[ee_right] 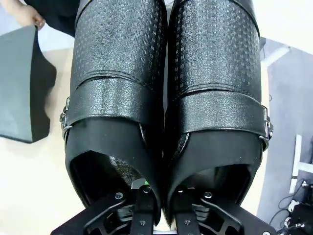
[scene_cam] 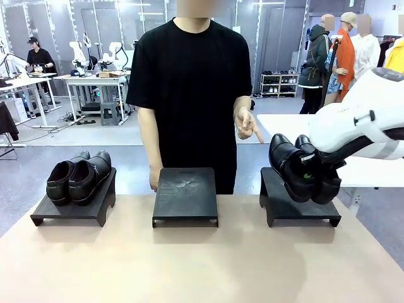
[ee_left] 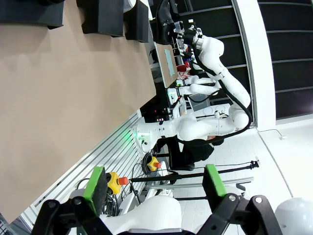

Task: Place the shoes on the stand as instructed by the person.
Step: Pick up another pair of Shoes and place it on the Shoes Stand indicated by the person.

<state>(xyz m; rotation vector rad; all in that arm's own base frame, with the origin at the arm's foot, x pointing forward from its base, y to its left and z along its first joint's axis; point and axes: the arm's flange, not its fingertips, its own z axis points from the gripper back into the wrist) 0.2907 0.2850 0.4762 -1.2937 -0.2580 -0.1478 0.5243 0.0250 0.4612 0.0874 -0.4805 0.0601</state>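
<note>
Right now the right tool (ee_right: 159, 208) is pinching one pair of shoes (scene_cam: 303, 167) by the inner walls where the two shoes meet, holding the pair toes-up and tilted over the right stand (scene_cam: 284, 205); whether the heels are touching the stand I cannot tell. The person (scene_cam: 192, 95) is standing at the far side of the bench (scene_cam: 189, 265), one hand (scene_cam: 247, 125) pointing a finger down toward the right; judging by that, the step in hand is setting this pair on the right stand, and the next move is calling for levelling the shoes and lowering them squarely before letting go. The other pair (scene_cam: 79, 177) is sitting on the left stand (scene_cam: 72, 205); the middle stand (scene_cam: 185, 196) is lying bare. The left tool (ee_left: 156, 188) is hanging spread, well back from the stands. Nothing is blocking the right stand.
</note>
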